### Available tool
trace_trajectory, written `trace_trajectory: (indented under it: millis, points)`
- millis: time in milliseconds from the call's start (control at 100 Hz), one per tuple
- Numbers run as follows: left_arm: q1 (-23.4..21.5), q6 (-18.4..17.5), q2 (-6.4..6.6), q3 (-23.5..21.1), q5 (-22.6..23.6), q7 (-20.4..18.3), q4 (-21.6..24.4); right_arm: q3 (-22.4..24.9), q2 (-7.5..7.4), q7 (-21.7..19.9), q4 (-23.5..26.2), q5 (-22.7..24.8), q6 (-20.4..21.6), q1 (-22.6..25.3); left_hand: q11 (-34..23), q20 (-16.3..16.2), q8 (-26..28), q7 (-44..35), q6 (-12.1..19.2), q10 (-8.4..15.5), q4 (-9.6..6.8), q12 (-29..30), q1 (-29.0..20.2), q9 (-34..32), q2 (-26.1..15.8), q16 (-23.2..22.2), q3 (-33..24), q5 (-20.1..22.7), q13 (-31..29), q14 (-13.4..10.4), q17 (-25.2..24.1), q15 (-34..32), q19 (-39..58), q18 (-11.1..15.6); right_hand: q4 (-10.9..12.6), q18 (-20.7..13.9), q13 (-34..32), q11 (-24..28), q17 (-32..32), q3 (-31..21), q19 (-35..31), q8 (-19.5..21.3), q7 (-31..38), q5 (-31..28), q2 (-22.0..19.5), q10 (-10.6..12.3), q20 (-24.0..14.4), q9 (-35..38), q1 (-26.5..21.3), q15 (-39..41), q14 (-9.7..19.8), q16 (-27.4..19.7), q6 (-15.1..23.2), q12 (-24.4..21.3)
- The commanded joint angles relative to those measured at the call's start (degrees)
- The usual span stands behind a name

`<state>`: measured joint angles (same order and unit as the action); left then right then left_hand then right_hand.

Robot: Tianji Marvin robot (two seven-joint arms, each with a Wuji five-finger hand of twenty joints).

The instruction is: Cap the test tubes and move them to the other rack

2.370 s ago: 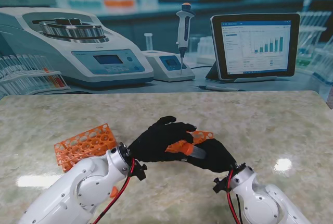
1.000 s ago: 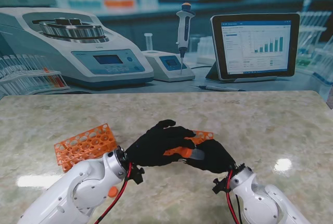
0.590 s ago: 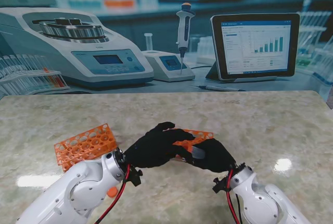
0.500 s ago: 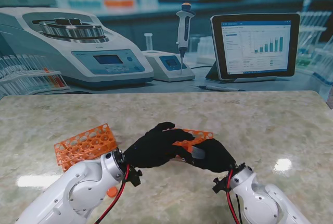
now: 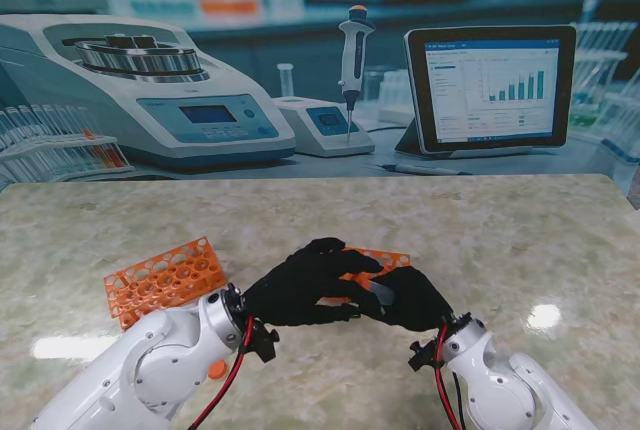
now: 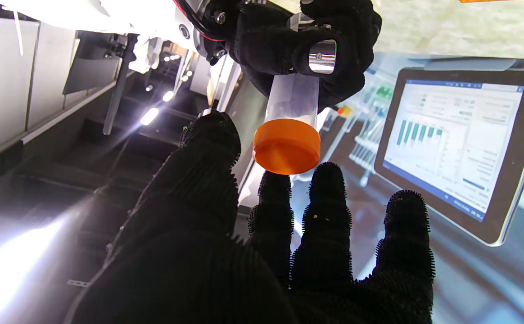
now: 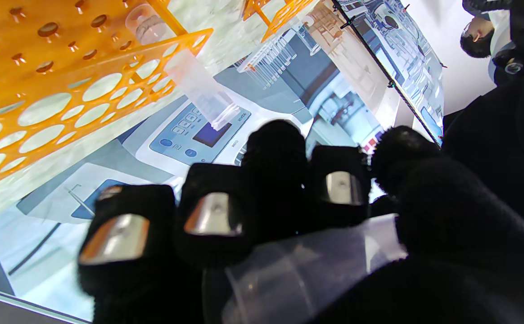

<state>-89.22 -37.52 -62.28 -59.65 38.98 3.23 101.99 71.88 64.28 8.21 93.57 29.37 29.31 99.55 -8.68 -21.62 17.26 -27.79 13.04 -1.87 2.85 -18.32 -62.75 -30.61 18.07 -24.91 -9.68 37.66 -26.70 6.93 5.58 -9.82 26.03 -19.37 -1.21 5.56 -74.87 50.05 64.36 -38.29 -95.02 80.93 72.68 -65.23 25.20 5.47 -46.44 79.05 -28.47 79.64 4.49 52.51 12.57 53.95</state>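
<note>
My right hand [image 5: 412,298] is shut around a clear test tube [image 5: 379,293], held roughly level above the table. In the left wrist view an orange cap [image 6: 286,146] sits on the tube [image 6: 294,96] below the right hand [image 6: 307,45]. My left hand [image 5: 303,287] hovers at the capped end, and its fingers [image 6: 325,211] are spread apart, with one fingertip just at the cap's rim. The right wrist view shows my curled right hand [image 7: 289,216] on the tube [image 7: 307,270]. One orange rack [image 5: 165,275] stands on the left. A second orange rack [image 5: 387,258] is partly hidden behind the hands.
The rack in the right wrist view [image 7: 64,90] holds an uncapped clear tube [image 7: 199,90]. A lab backdrop with a centrifuge [image 5: 150,90], a pipette [image 5: 352,60] and a tablet [image 5: 490,85] stands beyond the table's far edge [image 5: 320,178].
The left hand, which pressed the orange cap against the tube's mouth, has kept its fingers spread and shifted slightly. The cap now stays on the tube. The right hand has barely moved.
</note>
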Motion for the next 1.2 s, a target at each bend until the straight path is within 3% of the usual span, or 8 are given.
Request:
trace_trajectory:
  millis: [0,370,550,710,780,900,1020,1190]
  points:
    - [0.81,0.8,-0.16,0.34,-0.08,-0.42,-0.31,-0.06,0.21,-0.07,0.24,-0.12,-0.03,0.41,0.88,-0.49,-0.78,1.93,-0.83,0.11,-2.05,0.32,-0.65,0.01,-1.35,-0.11,1.3,-0.61,0.16,0.85,0.06,0.26,-0.64,-0.92,-0.54,0.46,-0.8,0.06,0.86,-1.12,-1.62,1.04,0.39,-2.99,-4.39,-0.12,-0.25,0.86,-1.24,6.36,3.28,1.79,1.01,0.15]
    - [3.97,3.49,-0.28,2.7,-2.68,-1.9,-3.24,0.22,0.23,0.17,0.56,0.06,0.85,0.86,-0.02,-3.56,-0.68,2.14,-0.9,0.16,-2.2,-1.05,-0.69,-1.16,-0.75,-3.32,1.3,-0.29,-2.57,0.13,2.25,-2.67,3.93,0.54,-0.53,0.46,-0.8,0.08,0.86,-1.15,-1.62,1.11,0.34,-3.03,-4.34,-0.4,-0.26,0.92,-1.22,6.35,3.26,1.78,1.01,0.14]
    - [5.25,3.89,-0.35,4.04,-2.94,-2.04,-4.41,0.28,0.23,0.34,0.88,0.28,1.43,1.24,-0.66,-7.2,-0.33,1.34,-0.62,0.2,-2.16,-2.07,-1.79,-2.13,-0.58,-8.22,0.32,0.45,-4.55,-1.63,3.91,-5.88,9.81,1.81,-0.54,0.48,-0.8,0.05,0.85,-1.19,-1.62,1.11,0.31,-3.07,-4.27,-0.29,-0.26,0.91,-1.12,6.35,3.24,1.78,1.0,0.13]
    - [5.56,4.15,-0.42,4.55,-2.29,-1.53,-4.68,0.38,0.23,0.45,1.22,0.35,1.85,1.63,-2.28,-12.98,0.29,-0.3,-1.5,0.92,-2.46,-4.31,-4.8,-3.6,-2.03,-17.04,-2.74,1.61,-6.83,-4.33,6.12,-12.72,19.79,3.58,-0.53,0.52,-0.79,0.07,0.85,-1.26,-1.61,1.13,0.29,-3.07,-4.33,-0.28,-0.26,0.95,-1.1,6.34,3.19,1.77,1.03,0.12]
    - [5.63,4.35,-0.47,4.7,-2.03,-1.29,-4.75,0.39,0.23,0.49,1.32,0.38,2.06,1.75,-2.99,-15.74,1.4,-2.35,-0.9,2.05,-2.5,-5.25,-6.17,-4.47,-3.0,-29.22,-2.86,2.35,-8.36,-4.43,6.82,-14.79,24.28,4.17,-0.53,0.56,-0.79,0.07,0.84,-1.32,-1.6,1.14,0.28,-3.07,-4.35,-0.41,-0.26,0.95,-1.09,6.34,3.1,1.76,1.03,0.11]
    - [5.87,4.6,-0.53,5.0,-2.2,-1.22,-4.88,0.34,0.25,0.6,1.53,0.41,2.43,1.99,-4.72,-19.55,4.35,-5.48,-0.97,4.13,-3.0,-6.69,-10.77,-6.36,-3.17,-37.95,-1.48,3.32,-12.16,-4.98,9.08,-16.94,31.09,5.44,-0.57,0.77,-0.79,0.11,0.82,-1.38,-1.61,1.17,0.27,-3.02,-4.31,-0.52,-0.29,0.97,-0.95,6.37,3.04,1.76,1.11,0.1]
    - [6.11,4.74,-0.57,5.37,-2.9,-1.48,-5.0,0.21,0.26,0.6,1.83,0.19,2.85,2.28,-5.97,-21.19,9.23,-9.37,-2.15,4.72,-1.93,-20.15,-11.22,-10.1,-3.63,-38.91,-5.82,2.79,-15.62,-6.09,12.51,-21.17,36.45,6.55,-0.62,0.75,-0.79,0.09,0.83,-1.46,-1.61,1.25,0.29,-2.97,-4.4,-0.39,-0.32,0.95,-0.75,6.38,3.08,1.75,1.31,0.04]
    - [6.36,5.03,-0.53,5.76,-4.43,-2.46,-5.02,-0.1,0.27,0.69,2.38,0.12,3.73,2.77,-7.87,-20.98,13.91,-13.42,-4.72,3.93,-0.87,-32.27,-11.18,-15.1,-5.06,-39.34,-10.55,1.92,-16.56,-6.53,16.69,-26.84,39.76,8.27,-0.74,0.82,-0.79,0.01,0.82,-1.46,-1.59,1.35,0.29,-2.76,-4.7,-0.28,-0.35,0.86,-0.47,6.38,3.08,1.74,1.73,-0.05]
